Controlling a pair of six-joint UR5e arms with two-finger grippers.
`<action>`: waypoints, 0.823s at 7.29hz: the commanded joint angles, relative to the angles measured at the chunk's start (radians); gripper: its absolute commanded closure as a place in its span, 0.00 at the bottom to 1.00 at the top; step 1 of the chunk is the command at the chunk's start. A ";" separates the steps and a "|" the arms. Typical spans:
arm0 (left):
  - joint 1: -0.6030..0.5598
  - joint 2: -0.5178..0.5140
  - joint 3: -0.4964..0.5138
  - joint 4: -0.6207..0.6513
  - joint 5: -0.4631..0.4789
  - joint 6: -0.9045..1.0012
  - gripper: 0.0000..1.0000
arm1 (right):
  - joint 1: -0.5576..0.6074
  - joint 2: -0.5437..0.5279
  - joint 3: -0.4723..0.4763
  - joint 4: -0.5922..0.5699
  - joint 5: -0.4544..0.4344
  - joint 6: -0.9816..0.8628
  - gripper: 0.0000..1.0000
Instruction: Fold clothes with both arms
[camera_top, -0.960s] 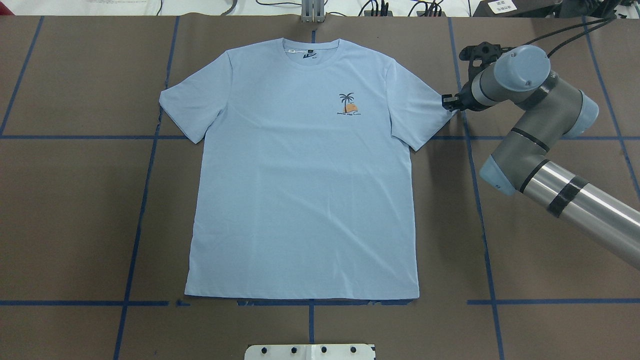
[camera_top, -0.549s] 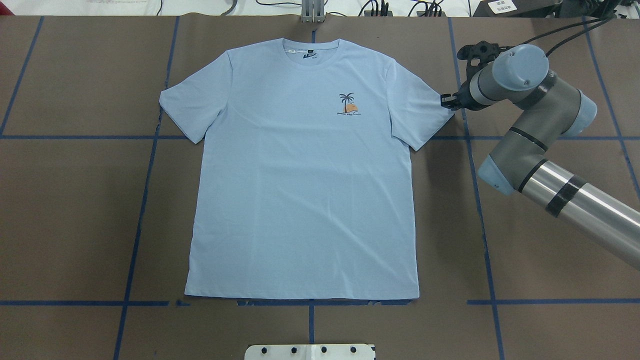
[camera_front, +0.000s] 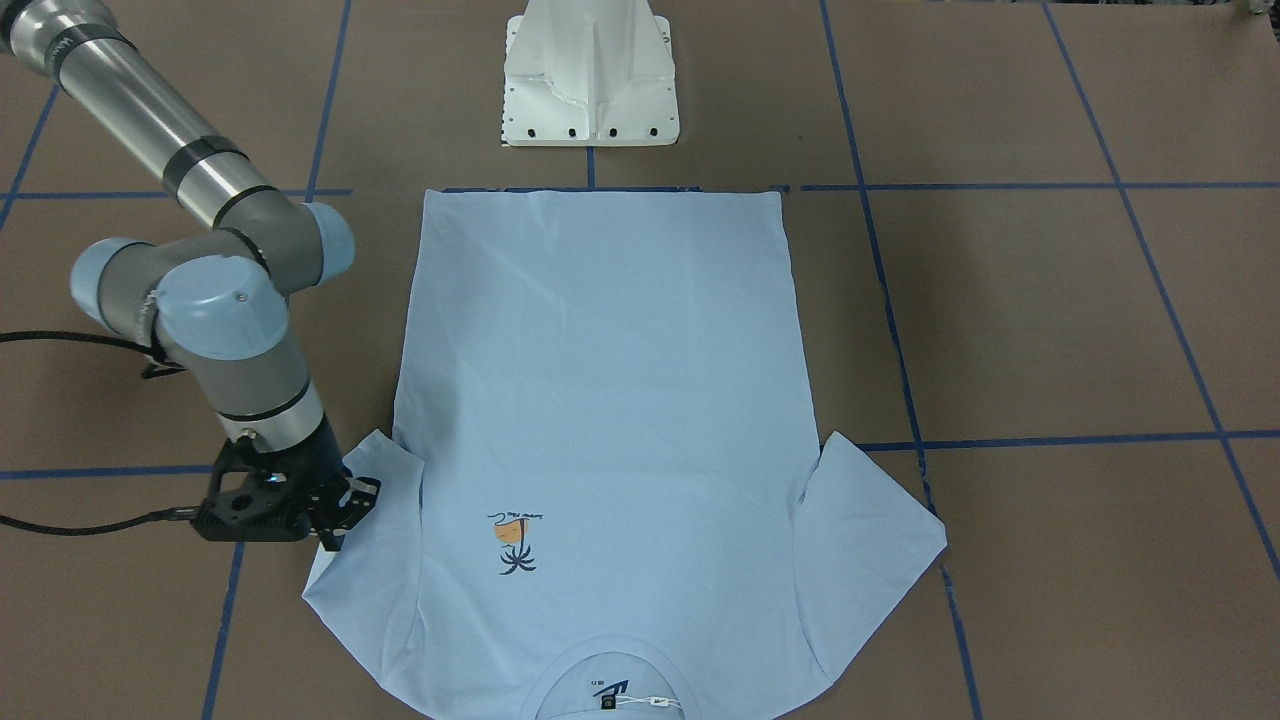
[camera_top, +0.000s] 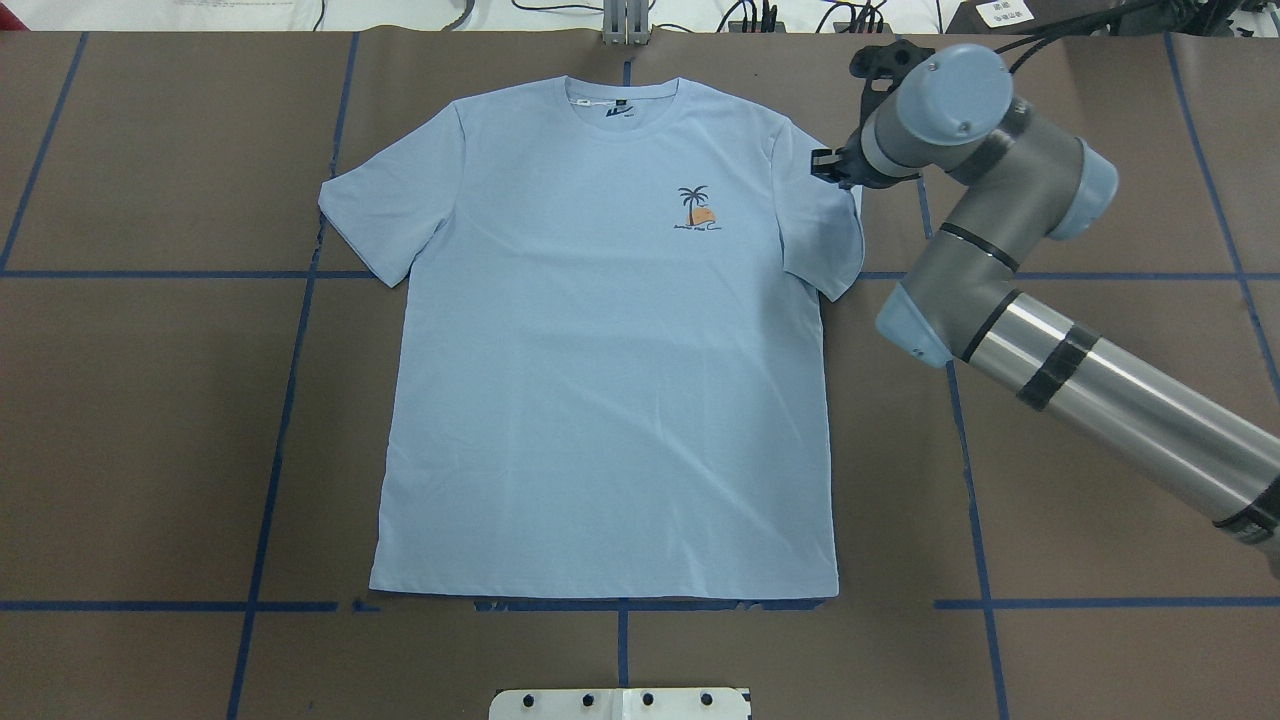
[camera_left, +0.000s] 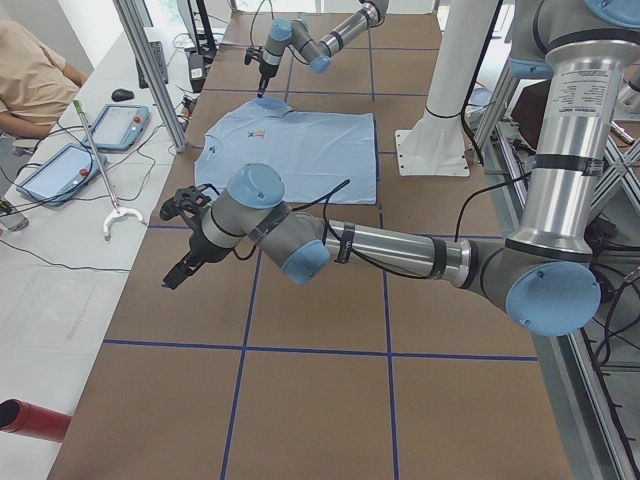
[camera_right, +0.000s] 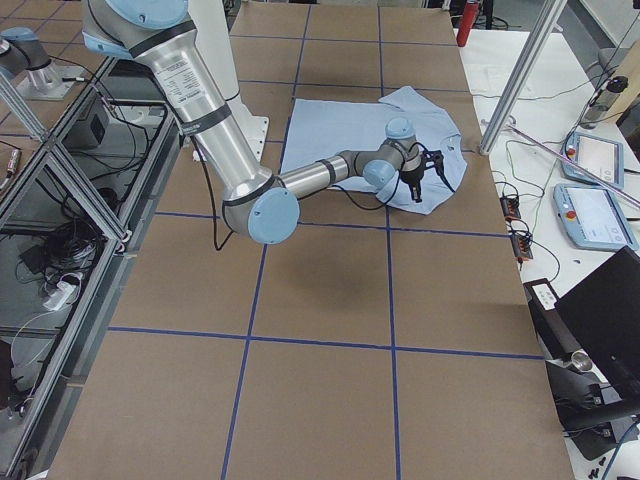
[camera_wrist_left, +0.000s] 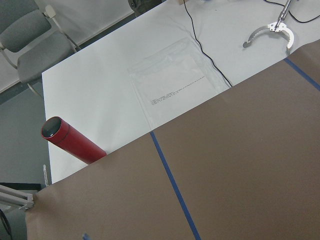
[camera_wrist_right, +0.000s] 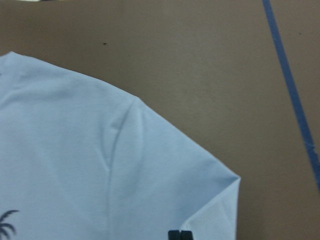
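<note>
Pale blue shirt (camera_top: 600, 400) lies flat and front up on the brown table (camera_top: 1080, 520), its body spreading away to one side of the right gripper (camera_top: 822, 166). That gripper's fingers are pinched narrow on the edge of the nearest sleeve (camera_top: 828, 235), whose corner is curled inward just beneath them. The palm print (camera_top: 697, 210) sits a little past the fingertips. The left gripper (camera_left: 180, 272) hangs over bare table, well apart from the shirt; it stands wide open. A red tube (camera_wrist_left: 72, 141) stands on the white surface nearby.
</note>
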 joint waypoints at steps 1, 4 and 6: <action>0.000 0.000 0.002 0.000 0.000 0.000 0.00 | -0.102 0.157 -0.095 -0.049 -0.141 0.124 1.00; 0.000 0.000 0.002 0.002 0.000 0.000 0.00 | -0.150 0.176 -0.131 -0.025 -0.191 0.122 1.00; 0.000 0.000 0.002 0.003 -0.002 -0.002 0.00 | -0.153 0.176 -0.134 -0.009 -0.192 0.123 0.01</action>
